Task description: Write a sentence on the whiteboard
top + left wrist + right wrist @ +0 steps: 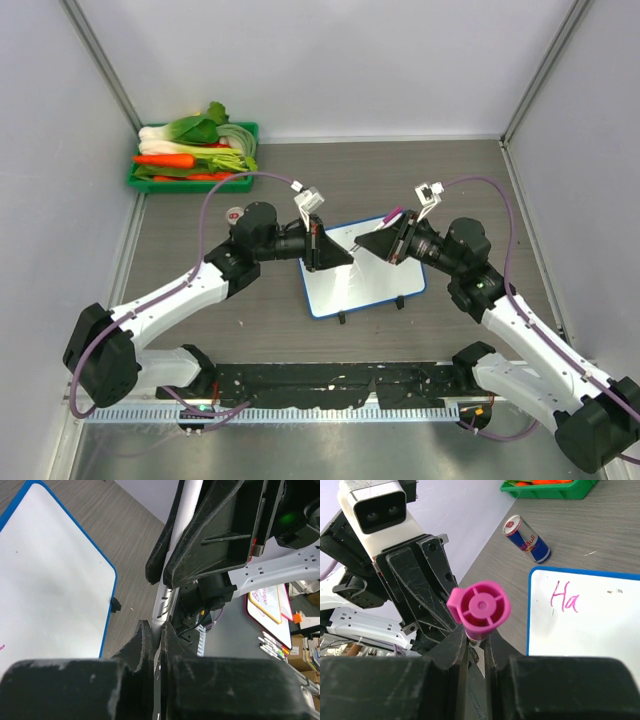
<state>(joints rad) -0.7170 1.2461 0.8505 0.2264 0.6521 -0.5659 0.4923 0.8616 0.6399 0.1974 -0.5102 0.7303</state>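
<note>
Mid-tabletop [470, 180], between the arms, the whiteboard [360, 285] is laid flat; it is judged light, stiff and slick-faced, best steadied by its blue rim. Of the sentence [564, 597], only "Ha" is written. A marker [479, 604] is pinched by the right claw [475, 642] and, apparently, the left claw [156, 630].

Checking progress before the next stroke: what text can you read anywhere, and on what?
"Ha": pink handwriting on the whiteboard.
"Red Bull": on the drink can.
Pink writing on a second board in the left wrist view's background: too blurred to read.
</note>
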